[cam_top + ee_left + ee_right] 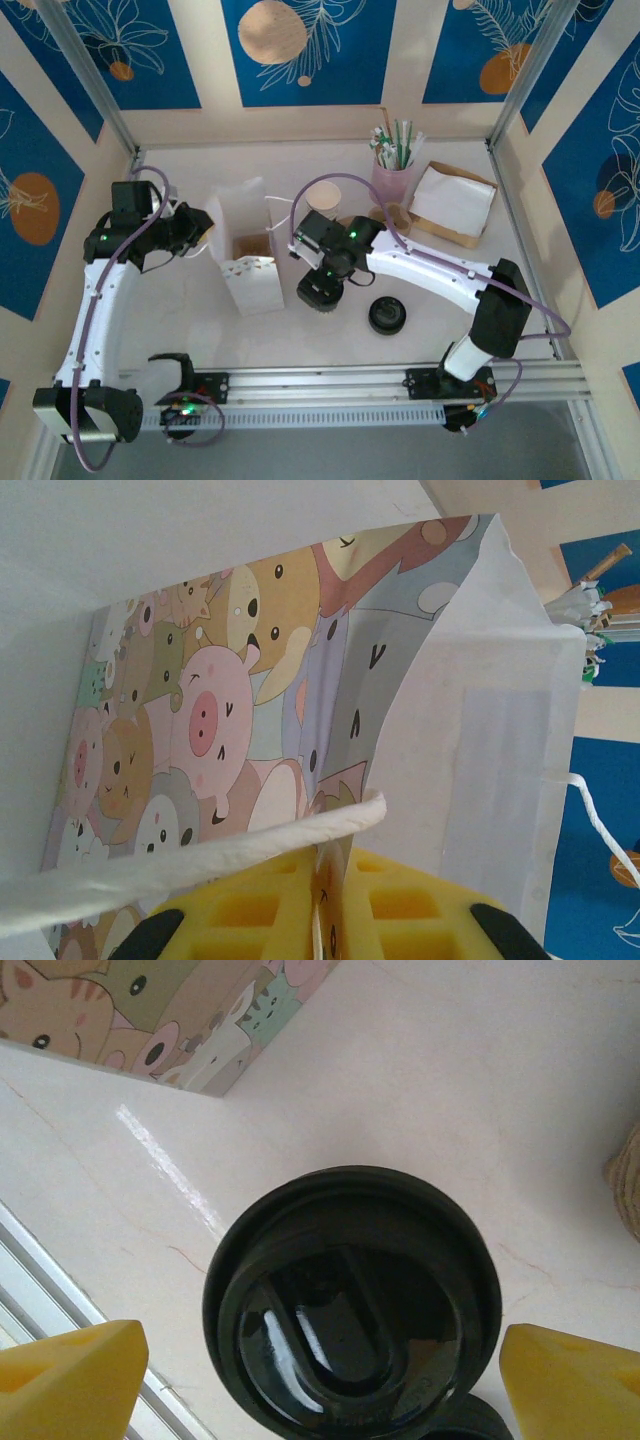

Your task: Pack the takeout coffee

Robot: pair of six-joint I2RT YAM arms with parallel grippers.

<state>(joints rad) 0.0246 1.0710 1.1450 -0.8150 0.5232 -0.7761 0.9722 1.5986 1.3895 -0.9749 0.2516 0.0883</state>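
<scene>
The takeout coffee [350, 1300], a cup under a glossy round black lid, stands on the pale table right of the paper bag [248, 270]. My right gripper [320, 1360] hangs over it, open, a yellow finger [70, 1380] on either side and neither touching the lid. From above, the right gripper [324, 282] covers most of the coffee [318, 298]. The bag is white with cartoon animals [220, 710] and stands open-topped. My left gripper [330, 910] is shut on the bag's left wall, with the white twisted handle [200, 855] lying across its fingers.
A second round black thing [387, 315] sits on the table right of the coffee. At the back right stand a pink cup of straws [392, 180], a brown round item [397, 216] and a cardboard box of white paper [453, 204]. A metal rail [330, 385] runs along the near edge.
</scene>
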